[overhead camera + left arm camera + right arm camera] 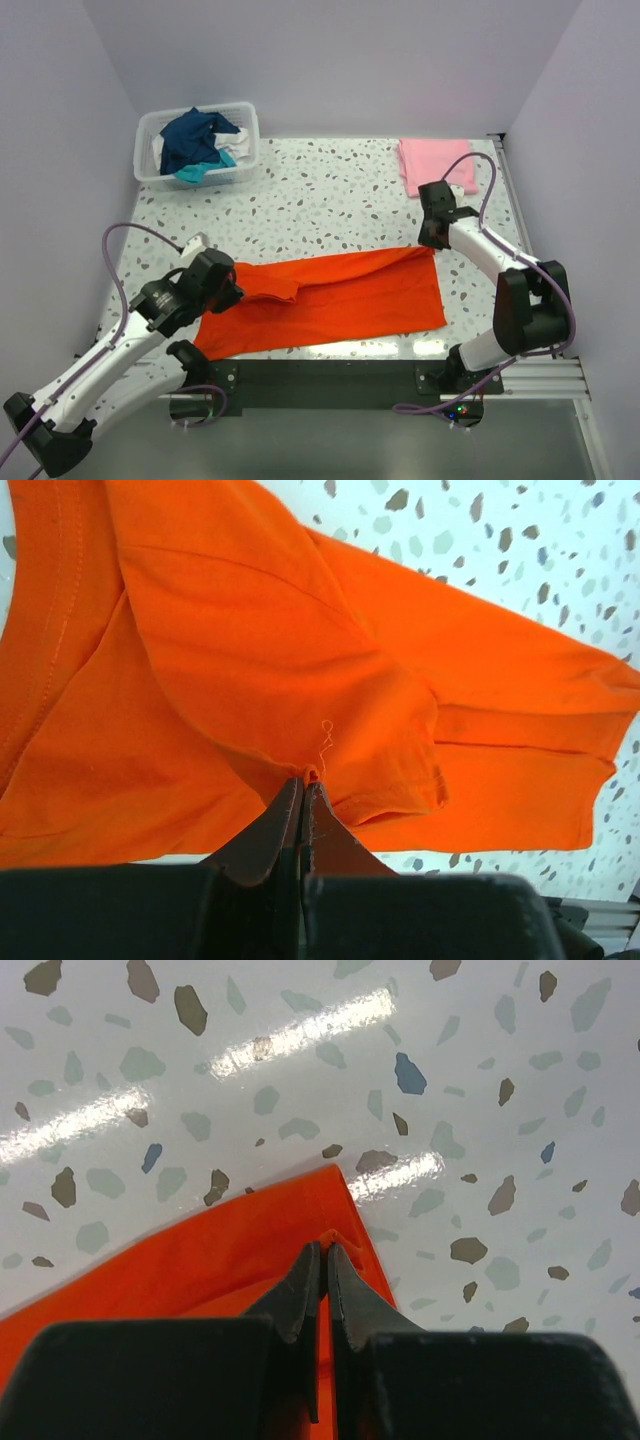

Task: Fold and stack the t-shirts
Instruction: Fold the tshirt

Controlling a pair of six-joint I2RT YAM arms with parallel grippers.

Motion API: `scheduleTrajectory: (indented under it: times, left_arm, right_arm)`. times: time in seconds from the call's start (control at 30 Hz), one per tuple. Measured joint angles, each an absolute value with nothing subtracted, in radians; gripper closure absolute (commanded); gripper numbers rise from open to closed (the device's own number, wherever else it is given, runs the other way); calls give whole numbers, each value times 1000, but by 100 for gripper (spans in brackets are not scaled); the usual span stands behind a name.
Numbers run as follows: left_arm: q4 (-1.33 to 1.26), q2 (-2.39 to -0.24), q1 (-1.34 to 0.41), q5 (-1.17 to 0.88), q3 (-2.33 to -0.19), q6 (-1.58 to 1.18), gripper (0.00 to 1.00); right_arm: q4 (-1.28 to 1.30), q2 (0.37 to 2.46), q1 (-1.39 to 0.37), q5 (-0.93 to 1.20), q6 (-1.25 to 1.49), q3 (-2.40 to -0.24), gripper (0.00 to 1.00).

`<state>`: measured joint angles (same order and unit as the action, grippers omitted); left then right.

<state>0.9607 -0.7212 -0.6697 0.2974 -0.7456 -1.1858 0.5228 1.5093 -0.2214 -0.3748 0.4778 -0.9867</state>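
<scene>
An orange-red t-shirt [330, 300] lies spread across the near middle of the table, folded lengthwise. My left gripper [232, 288] is shut on a pinch of its cloth at the left end, by the sleeve [300, 690]. My right gripper [432, 243] is shut on the shirt's far right corner [330, 1222]. A light pink t-shirt [436, 165] lies folded at the far right. Navy, teal and white shirts [200, 140] are heaped in the basket.
A translucent white plastic basket [148, 172] stands at the far left corner. The speckled tabletop [330, 200] stretches between basket and pink shirt. Purple walls close in the back and sides. A black rail [330, 380] runs along the near edge.
</scene>
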Motion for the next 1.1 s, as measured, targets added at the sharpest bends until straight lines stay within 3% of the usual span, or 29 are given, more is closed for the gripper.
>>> scheduleTrajectory:
  times: [0.43, 0.53, 0.57, 0.63, 0.67, 0.73, 0.83, 1.1]
  left_arm:
    - [1015, -675, -675, 267, -577, -1212, 100]
    - [1007, -685, -675, 246, -562, -1207, 100]
    - [1001, -688, -675, 237, -559, -1201, 100]
    - [986, -690, -675, 216, -558, -1184, 100]
    - [977, -690, -675, 205, -558, -1178, 100]
    - [960, -690, -675, 184, -556, -1159, 100]
    - [931, -685, -675, 147, -538, -1134, 100]
    - [921, -694, -676, 82, -506, -1107, 100]
  right_arm:
    - [528, 1501, -221, -382, 478, -900, 97]
    - [530, 1494, -221, -385, 479, -893, 85]
    - [531, 1493, -221, -387, 479, -892, 72]
    - [534, 1489, -221, -398, 482, -891, 63]
    - [537, 1489, -221, -402, 482, -891, 50]
    - [543, 1484, -221, -408, 485, -891, 41]
    - [559, 1471, -221, -412, 492, -891, 1]
    - [606, 1391, -221, -420, 493, -899, 1]
